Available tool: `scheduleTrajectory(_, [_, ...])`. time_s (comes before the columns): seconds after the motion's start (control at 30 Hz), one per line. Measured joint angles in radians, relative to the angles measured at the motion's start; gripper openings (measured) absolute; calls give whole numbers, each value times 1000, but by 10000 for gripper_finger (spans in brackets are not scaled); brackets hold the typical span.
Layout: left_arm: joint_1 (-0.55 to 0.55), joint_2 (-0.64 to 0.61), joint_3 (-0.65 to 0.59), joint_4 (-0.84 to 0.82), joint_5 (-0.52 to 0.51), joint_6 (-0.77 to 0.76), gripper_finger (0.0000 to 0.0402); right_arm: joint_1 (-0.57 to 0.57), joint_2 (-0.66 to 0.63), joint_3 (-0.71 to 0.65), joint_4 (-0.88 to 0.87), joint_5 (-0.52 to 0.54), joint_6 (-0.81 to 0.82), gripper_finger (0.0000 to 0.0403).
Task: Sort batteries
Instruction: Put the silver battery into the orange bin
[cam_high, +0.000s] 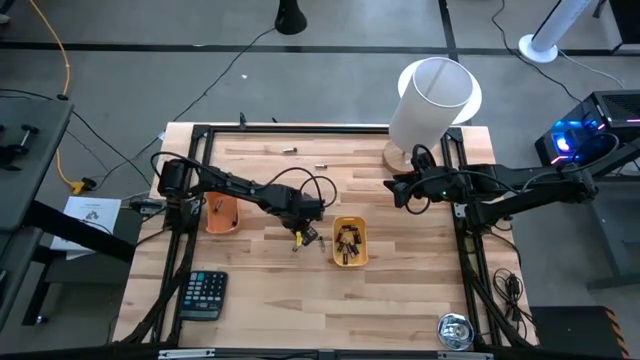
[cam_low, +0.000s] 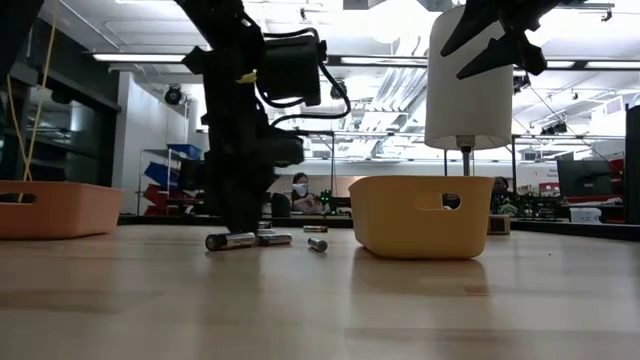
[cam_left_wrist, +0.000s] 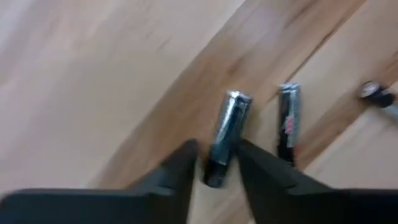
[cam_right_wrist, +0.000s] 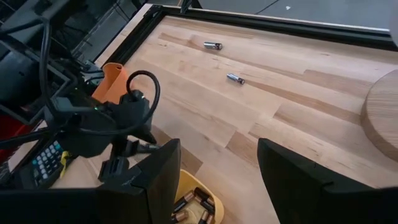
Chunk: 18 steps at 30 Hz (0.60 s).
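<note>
Several batteries lie on the wooden table by my left gripper (cam_high: 300, 238); in the low view three lie there on their sides (cam_low: 230, 241) (cam_low: 275, 239) (cam_low: 317, 244). In the left wrist view my left gripper (cam_left_wrist: 214, 149) is open and comes down from above. Its fingers stand on either side of the dark end of a silvery battery (cam_left_wrist: 227, 124). A second battery (cam_left_wrist: 289, 121) lies next to it. More batteries lie in the yellow tray (cam_high: 350, 219). An orange tray (cam_high: 222, 225) stands to the left. My right gripper (cam_high: 398, 190) (cam_right_wrist: 217, 146) hangs open, high above the table's right side. My left gripper has one finger (cam_left_wrist: 183, 162) on each side of the battery's dark end (cam_left_wrist: 216, 171), coming from above and reaching along the battery. The battery lies flat on the table. Whether the fingers touch it, I cannot tell.
Two more batteries (cam_right_wrist: 212, 45) (cam_right_wrist: 235, 78) lie toward the far edge. A white lamp on a round wooden base (cam_high: 430, 100) stands at the far right. A black calculator (cam_high: 203, 294) lies near the left front, and a small metal tin (cam_high: 455, 331) at the right front.
</note>
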Motion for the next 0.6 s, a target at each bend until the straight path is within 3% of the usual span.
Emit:
scheduleTrajectory(0.1, [12,-44,-8,-70,-67,68,30,0,0,0,0,0,2,209])
scheduleTrajectory(0.27, [71,-211,-5,-169,-239,156,35,0,0,0,0,1,3,209])
scheduleTrajectory(0.4, [91,-378,-9,-228,-308,196,31,0,0,0,0,5,3,209])
scheduleTrajectory(0.5, [96,-514,-5,-346,-316,110,31,0,0,0,1,6,9,209])
scheduleTrajectory(0.6, [96,-590,-8,-607,-280,-139,31,0,0,0,2,6,10,209])
